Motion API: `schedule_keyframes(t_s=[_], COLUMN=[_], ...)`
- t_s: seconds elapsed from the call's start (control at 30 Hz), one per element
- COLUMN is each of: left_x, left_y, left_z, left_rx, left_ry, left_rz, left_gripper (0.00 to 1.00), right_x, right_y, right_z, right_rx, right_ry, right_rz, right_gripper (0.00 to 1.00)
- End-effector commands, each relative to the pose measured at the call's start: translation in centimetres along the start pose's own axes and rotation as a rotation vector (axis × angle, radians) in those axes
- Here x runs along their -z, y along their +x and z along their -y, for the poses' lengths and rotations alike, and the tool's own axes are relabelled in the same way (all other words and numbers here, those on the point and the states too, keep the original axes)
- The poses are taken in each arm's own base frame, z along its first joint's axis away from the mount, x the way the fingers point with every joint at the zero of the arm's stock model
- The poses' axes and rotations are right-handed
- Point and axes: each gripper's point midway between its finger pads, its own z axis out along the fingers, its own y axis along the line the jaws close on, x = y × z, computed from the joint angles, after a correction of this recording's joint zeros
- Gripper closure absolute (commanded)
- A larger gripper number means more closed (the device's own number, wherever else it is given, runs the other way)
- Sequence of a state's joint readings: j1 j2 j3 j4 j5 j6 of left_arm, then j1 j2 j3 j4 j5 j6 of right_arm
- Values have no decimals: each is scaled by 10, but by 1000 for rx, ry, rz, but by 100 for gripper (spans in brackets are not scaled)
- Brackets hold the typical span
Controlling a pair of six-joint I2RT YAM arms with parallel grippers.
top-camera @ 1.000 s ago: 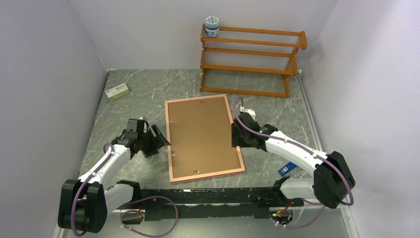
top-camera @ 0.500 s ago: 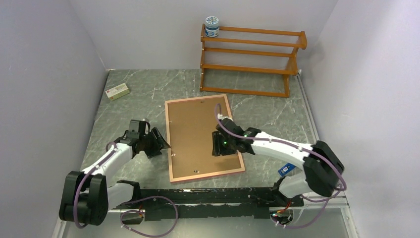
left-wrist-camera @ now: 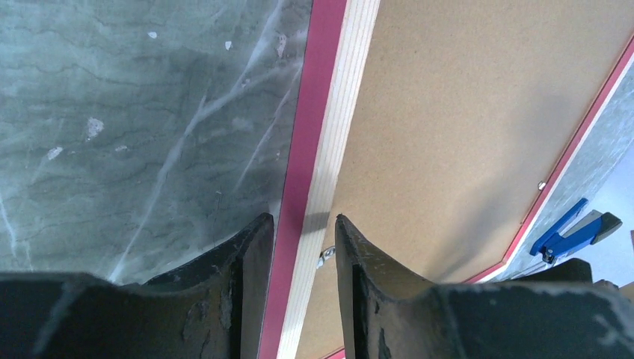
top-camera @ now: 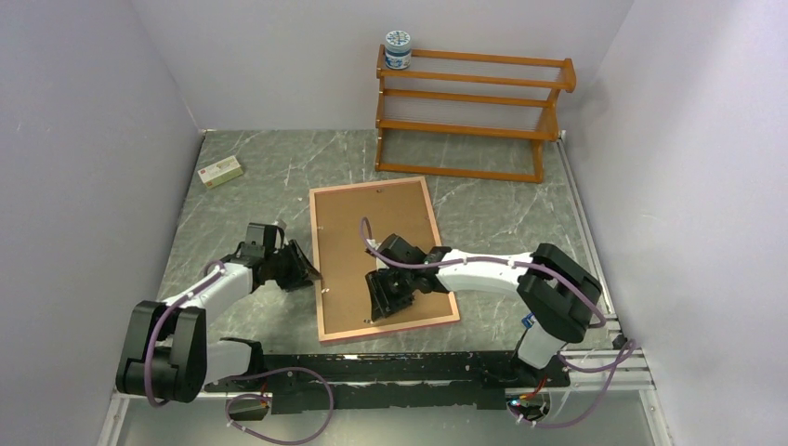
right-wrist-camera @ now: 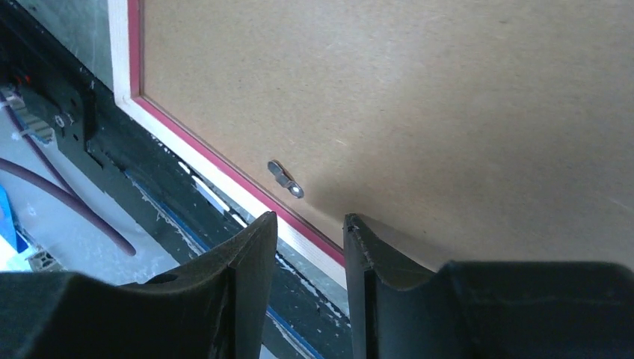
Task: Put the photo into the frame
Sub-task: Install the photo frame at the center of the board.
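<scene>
The frame [top-camera: 433, 218] lies face down mid-table, its pale wood back and pink edge up, with a brown fibreboard panel [top-camera: 372, 237] filling it. The photo is hidden. My left gripper [top-camera: 305, 269] is at the frame's left edge. In the left wrist view its jaws [left-wrist-camera: 303, 218] stand partly open astride the pink and pale rail [left-wrist-camera: 325, 90]. My right gripper [top-camera: 383, 299] hovers over the panel's near part. In the right wrist view it [right-wrist-camera: 310, 217] is open and empty, beside a small metal clip [right-wrist-camera: 285, 179] at the frame's near rail [right-wrist-camera: 194, 146].
An orange-brown wooden rack [top-camera: 469, 111] stands at the back, a blue-lidded jar [top-camera: 398, 49] on its top left. A small box [top-camera: 221, 171] lies at the back left. A blue clamp [top-camera: 537, 318] sits near the right arm's base. A black rail [top-camera: 390, 372] runs along the near edge.
My right gripper has swung from the frame's right edge leftward and nearer, across the panel to its near part. Both grippers' jaws have narrowed. The left gripper has barely shifted.
</scene>
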State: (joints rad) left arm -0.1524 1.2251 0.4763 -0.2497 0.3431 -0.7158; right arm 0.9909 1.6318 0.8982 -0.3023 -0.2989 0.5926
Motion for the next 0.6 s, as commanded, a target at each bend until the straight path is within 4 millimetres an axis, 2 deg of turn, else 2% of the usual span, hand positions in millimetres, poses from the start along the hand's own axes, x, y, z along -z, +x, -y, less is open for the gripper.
schedule_keyframes(t_s=[0.0, 0.27, 0.57], left_x=[-4, -6, -8], left_y=[-4, -2, 0], left_z=[2, 2, 2], left_rx=[-22, -31, -30], left_ry=[22, 28, 35], left_rz=[17, 1, -7], left_gripper=[59, 59, 60], right_x=[-1, -12, -18], right_y=[-15, -24, -12], right_z=[-23, -31, -42], right_rx=[75, 106, 134], right_ry=[-87, -96, -154], right_rz=[32, 27, -20], right_gripper=[59, 59, 60])
